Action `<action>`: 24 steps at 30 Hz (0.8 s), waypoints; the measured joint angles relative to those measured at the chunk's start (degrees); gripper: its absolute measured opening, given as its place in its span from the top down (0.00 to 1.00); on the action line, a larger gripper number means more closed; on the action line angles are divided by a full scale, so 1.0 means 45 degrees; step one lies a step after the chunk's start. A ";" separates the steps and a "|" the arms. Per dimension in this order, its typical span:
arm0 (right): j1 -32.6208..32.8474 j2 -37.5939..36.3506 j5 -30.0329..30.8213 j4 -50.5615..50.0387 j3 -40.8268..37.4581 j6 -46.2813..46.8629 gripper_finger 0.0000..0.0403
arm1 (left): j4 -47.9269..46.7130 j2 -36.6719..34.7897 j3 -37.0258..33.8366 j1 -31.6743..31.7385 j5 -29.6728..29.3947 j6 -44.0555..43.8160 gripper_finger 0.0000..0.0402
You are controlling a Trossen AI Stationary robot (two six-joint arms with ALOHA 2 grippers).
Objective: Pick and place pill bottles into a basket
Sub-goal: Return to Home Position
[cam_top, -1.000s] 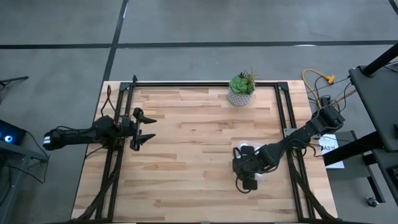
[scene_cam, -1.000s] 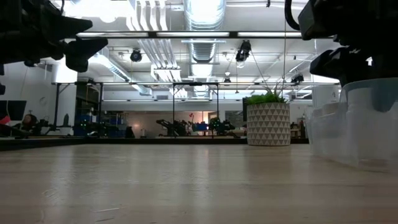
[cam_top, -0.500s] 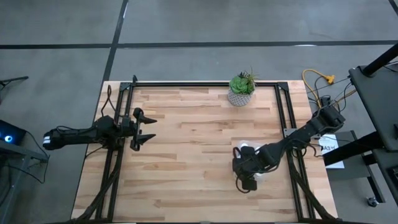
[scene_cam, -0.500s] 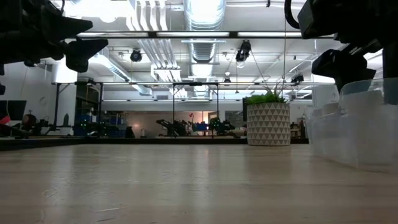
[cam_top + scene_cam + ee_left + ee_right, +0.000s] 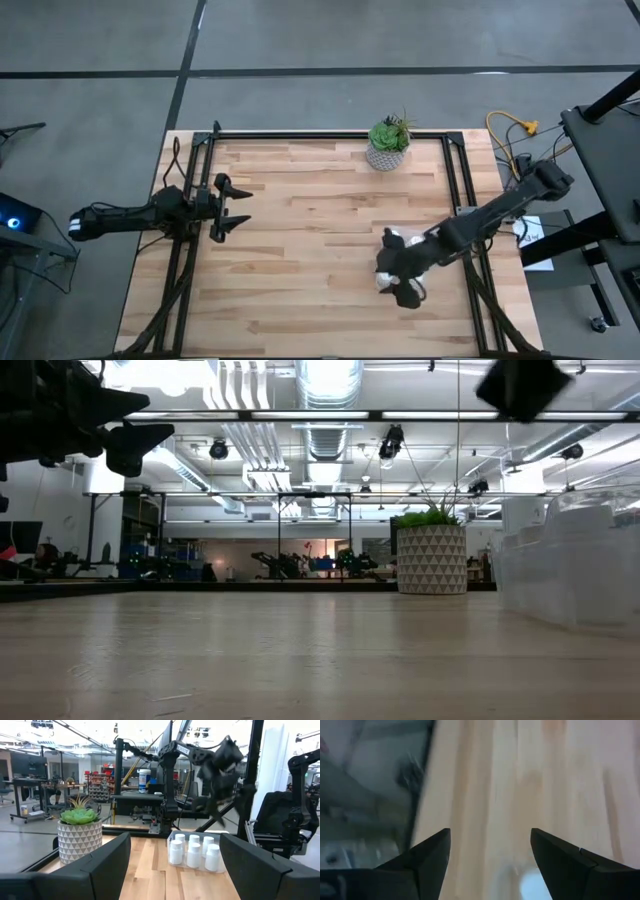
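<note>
Several white pill bottles stand upright in the clear basket at the table's right. The basket also shows in the low view, and two white caps show beside the right arm in the high view. My right gripper hangs above the basket, open and empty, and it also shows in the left wrist view. Its fingers stand wide apart over the blurred table. My left gripper waits open and empty over the table's left side.
A potted green plant in a pale patterned pot stands at the far edge, right of centre. Black frame rails run along the table's left, far and right sides. Bare wood lies between the two arms.
My right gripper has risen from the basket, going almost out of the top of the low view. The bottles stay standing in the basket.
</note>
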 joint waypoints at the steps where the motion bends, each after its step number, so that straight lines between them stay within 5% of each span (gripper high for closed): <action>1: -0.0041 -0.0191 0.0222 0.0494 0.0000 -0.0062 0.35 | -0.0003 0.0000 0.0000 0.0000 0.0000 0.0000 0.28; 8: -0.1216 -0.0988 0.2146 0.3627 0.0005 -0.0824 0.35 | 0.0000 0.0010 0.0000 0.0000 0.0000 0.0000 0.28; 17: -0.4788 -0.1066 -0.0280 0.5740 0.0005 -0.1965 0.35 | -0.0007 0.0021 0.0000 0.0000 0.0000 0.0000 0.28; 24: -0.5377 -0.1834 -0.1149 0.5951 0.0005 -0.2271 0.36 | 0.0004 0.0009 0.0000 0.0000 0.0000 0.0000 0.28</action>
